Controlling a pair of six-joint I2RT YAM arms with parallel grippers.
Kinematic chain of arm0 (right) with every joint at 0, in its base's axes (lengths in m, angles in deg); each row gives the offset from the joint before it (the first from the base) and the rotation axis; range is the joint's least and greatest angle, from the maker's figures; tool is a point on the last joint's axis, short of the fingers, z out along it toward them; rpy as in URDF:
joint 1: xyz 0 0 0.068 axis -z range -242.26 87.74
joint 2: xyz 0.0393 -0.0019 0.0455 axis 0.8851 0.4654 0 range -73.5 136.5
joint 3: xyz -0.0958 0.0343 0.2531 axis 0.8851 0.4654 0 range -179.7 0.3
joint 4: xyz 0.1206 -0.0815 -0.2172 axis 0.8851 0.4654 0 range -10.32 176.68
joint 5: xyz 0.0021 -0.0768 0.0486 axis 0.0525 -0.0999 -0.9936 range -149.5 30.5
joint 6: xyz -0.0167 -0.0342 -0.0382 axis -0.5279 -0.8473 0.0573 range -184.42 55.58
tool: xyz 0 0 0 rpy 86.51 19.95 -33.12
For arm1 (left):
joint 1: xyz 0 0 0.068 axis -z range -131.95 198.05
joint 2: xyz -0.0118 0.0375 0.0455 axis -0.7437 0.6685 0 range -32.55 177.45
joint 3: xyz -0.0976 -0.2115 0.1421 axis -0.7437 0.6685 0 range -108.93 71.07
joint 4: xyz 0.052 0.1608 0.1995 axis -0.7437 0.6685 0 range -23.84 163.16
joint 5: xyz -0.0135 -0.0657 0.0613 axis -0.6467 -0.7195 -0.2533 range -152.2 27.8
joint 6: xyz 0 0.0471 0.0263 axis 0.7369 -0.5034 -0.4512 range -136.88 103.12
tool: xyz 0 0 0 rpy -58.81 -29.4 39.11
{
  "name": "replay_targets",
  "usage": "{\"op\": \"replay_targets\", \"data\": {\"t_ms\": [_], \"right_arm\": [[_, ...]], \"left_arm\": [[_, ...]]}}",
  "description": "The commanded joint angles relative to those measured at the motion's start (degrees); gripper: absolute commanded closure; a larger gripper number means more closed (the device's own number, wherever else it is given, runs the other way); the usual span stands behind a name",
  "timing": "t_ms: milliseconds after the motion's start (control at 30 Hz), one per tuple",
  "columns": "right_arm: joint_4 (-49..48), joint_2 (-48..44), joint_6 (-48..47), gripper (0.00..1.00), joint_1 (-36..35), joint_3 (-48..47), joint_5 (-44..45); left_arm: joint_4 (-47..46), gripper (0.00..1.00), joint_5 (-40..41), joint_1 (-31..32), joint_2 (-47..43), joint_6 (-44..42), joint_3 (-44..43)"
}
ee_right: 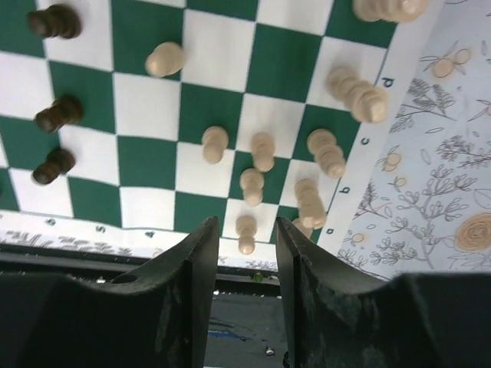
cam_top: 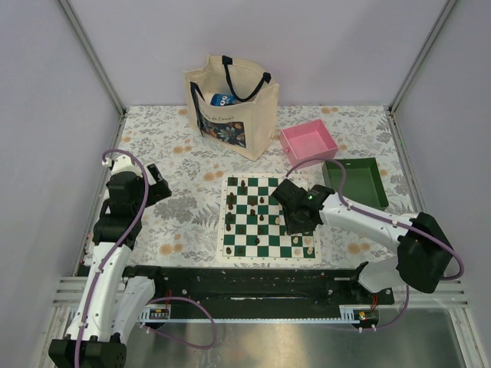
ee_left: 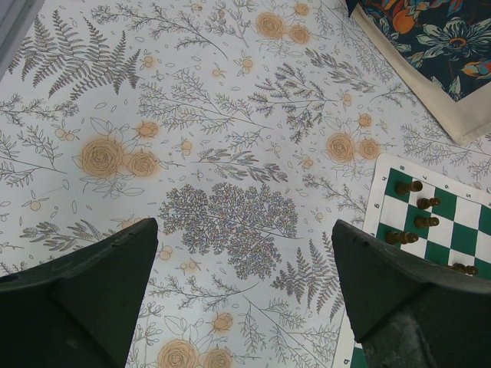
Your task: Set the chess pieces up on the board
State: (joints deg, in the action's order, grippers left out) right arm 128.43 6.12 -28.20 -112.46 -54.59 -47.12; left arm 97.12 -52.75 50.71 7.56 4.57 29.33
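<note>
The green-and-white board (cam_top: 268, 255) lies at the table's middle, with dark pieces (cam_top: 244, 186) toward its far and left side and cream pieces (cam_top: 298, 241) at its near right corner. My right gripper (cam_top: 300, 227) hangs over that corner with jaws apart. In the right wrist view its tips (ee_right: 247, 230) flank a standing cream pawn (ee_right: 245, 234) without touching it; other cream pieces (ee_right: 261, 152) and dark pieces (ee_right: 57, 115) stand beyond. My left gripper (cam_top: 161, 188) is open and empty (ee_left: 245, 253) over the floral cloth, left of the board (ee_left: 383, 188) and its dark pieces (ee_left: 409, 186).
A cream tote bag (cam_top: 230, 103) stands at the back; its corner shows in the left wrist view (ee_left: 430, 46). A pink tray (cam_top: 308, 142) and a green tray (cam_top: 355, 182) sit right of the board. A black rail (cam_top: 245, 284) runs along the near edge.
</note>
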Motion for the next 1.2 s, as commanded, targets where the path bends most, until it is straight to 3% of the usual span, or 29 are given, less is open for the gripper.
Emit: {"op": "replay_targets", "data": {"t_ms": [0, 267, 1167], "right_arm": [[-0.7, 3.0, -1.3, 0.56, 2.5, -2.1, 5.2], [-4.6, 6.2, -3.5, 0.57, 5.5, -2.1, 2.9], [-8.8, 9.9, -2.0, 0.61, 6.3, 2.2, -1.5]], "left_arm": [[-2.4, 0.01, 0.0, -0.3, -0.9, 0.3, -0.7], [-2.2, 0.01, 0.3, -0.3, -0.6, 0.3, -0.8], [-2.3, 0.01, -0.1, -0.4, 0.6, 0.2, -1.0]]}}
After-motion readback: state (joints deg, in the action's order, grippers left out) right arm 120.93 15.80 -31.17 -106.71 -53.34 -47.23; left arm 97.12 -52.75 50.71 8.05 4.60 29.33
